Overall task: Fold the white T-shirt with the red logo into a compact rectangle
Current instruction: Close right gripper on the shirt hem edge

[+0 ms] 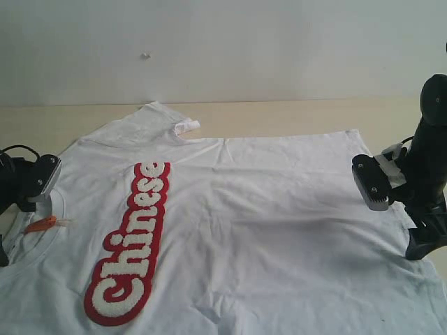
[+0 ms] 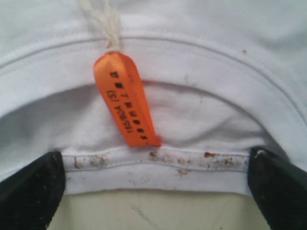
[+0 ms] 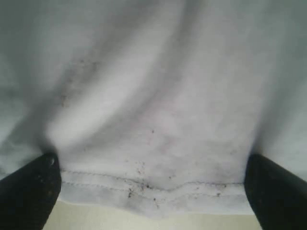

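Your white T-shirt lies spread flat on the worktop, collar toward the L arm and hem toward the R, w/ the red logo running across the chest. L pincer is wide open at the collar, near the orange tag. R pincer is wide open at the hem; neither of the 2 grips anything.
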